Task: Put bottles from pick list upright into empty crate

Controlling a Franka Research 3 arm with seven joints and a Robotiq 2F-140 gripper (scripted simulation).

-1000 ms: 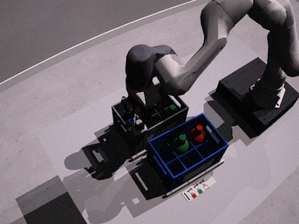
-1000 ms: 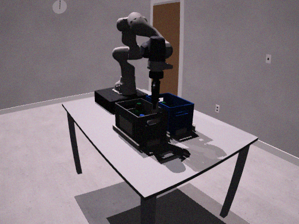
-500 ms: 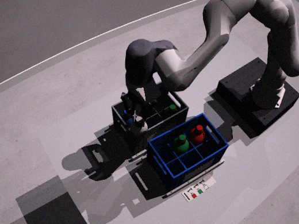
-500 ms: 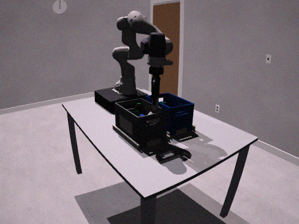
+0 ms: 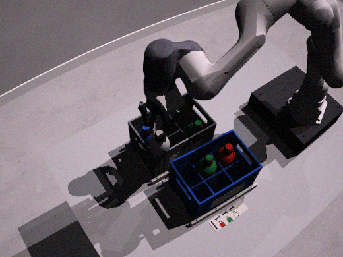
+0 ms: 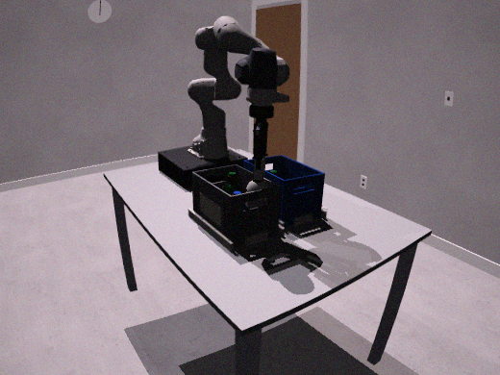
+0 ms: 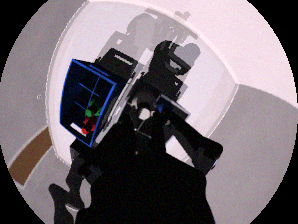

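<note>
I have the claw [image 5: 156, 126] [image 6: 259, 175] [image 7: 143, 108] clenched on the white bottle [image 5: 161, 142] [image 6: 255, 186] [image 7: 145, 114], gripping it near the top. From my side views, the bottle's pale shoulder shows at the rim of the black crate [image 5: 198, 134] [image 6: 212, 212] [image 7: 174, 106], at the end away from the robot's base. I can't see its bottom. The blue bottle [image 5: 146, 132] [image 6: 237, 193] [image 7: 160, 106] is just beside it in the crate, and a green-capped bottle [image 5: 198, 122] [image 6: 232, 173] sits nearer the base.

Next to that crate on the tabletop [image 5: 99, 142] [image 6: 159, 212] [image 7: 215, 85], the blue crate [image 5: 231, 185] [image 6: 305, 197] [image 7: 106, 110] holds one green bottle [image 5: 210, 166] [image 6: 273, 171] [image 7: 91, 112] and one red bottle [image 5: 226, 157] [image 7: 85, 129], both upright in neighboring compartments. The paper strip [image 5: 227, 217] lies beside it, showing red, green and white labels.

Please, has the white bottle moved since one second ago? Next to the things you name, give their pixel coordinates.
Yes, upward: in the exterior view, the white bottle [image 5: 162, 143] [image 6: 255, 185] [image 7: 145, 114] now shows at the black crate's rim [image 5: 198, 134] [image 6: 210, 212] [image 7: 175, 105]; before, it was hidden there.
</note>
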